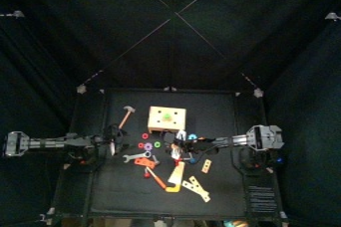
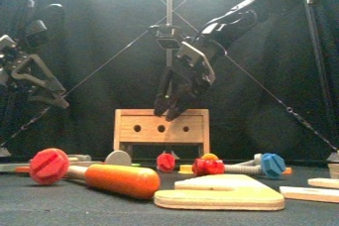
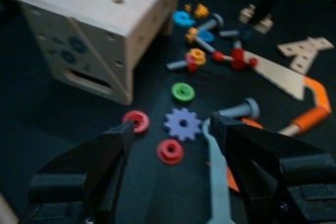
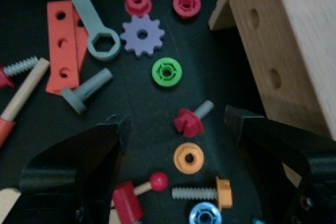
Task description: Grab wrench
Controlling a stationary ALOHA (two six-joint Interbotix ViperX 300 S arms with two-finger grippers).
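Nearest us, our right tool [image 4: 168, 159] hangs released over the desk [image 4: 144, 95], jaws apart; our left tool [image 3: 171, 169] is released too. Well aside lies the pale grey flat plastic wrench [image 4: 86, 24], ungrasped. We're approaching; next we must shift across, then descend.

You're working in a dim pen: the black curtains [image 1: 80, 32] swallow most of the light, and from above only the small table [image 1: 100, 181] at the middle is lit. Light falls from overhead. In your front view it catches the wooden box [image 2: 162, 131] and the pale board [image 2: 220, 192] nearest you; the arms behind stay dark with faint highlights. Near parts there look soft. Your left wrist view is blurred throughout, worst at the jaws, edges of the grey wrench [image 3: 215, 169] smeared. Your right wrist view is sharper mid-scene, soft at the box face [image 4: 296, 41]. No strong glare anywhere.
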